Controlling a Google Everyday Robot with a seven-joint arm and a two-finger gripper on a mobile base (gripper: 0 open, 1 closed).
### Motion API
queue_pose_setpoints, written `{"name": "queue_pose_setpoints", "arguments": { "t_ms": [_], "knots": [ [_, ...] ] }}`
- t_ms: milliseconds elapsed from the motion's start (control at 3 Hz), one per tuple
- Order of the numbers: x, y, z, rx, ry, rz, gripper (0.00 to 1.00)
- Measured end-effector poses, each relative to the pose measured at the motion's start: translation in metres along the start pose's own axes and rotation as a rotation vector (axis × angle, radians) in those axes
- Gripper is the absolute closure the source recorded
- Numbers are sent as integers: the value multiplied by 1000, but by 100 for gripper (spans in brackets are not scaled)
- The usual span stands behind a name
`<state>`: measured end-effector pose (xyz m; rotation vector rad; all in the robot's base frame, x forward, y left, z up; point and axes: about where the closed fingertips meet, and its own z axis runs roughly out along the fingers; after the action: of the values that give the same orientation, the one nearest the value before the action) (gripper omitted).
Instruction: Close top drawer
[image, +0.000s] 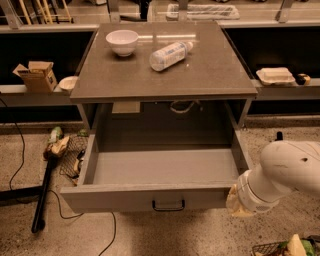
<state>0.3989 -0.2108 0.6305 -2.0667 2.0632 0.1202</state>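
The top drawer stands pulled far out of the grey cabinet, and its plain grey interior is empty. Its flat grey front faces me, with a small dark wire handle at the centre. My gripper is at the end of the white arm at the lower right. It sits right at the drawer front's right end, touching it or nearly so. The arm's wrist hides most of it.
On the cabinet top are a white bowl and a plastic bottle lying on its side. Clutter and a wire basket lie on the floor at left, with a black cable and pole. A basket is at the bottom right.
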Motion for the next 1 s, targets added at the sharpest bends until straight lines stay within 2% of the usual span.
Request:
{"name": "queue_pose_setpoints", "arguments": {
  "t_ms": [1000],
  "knots": [
    [0,0,0,0,0,0,15]
  ]
}}
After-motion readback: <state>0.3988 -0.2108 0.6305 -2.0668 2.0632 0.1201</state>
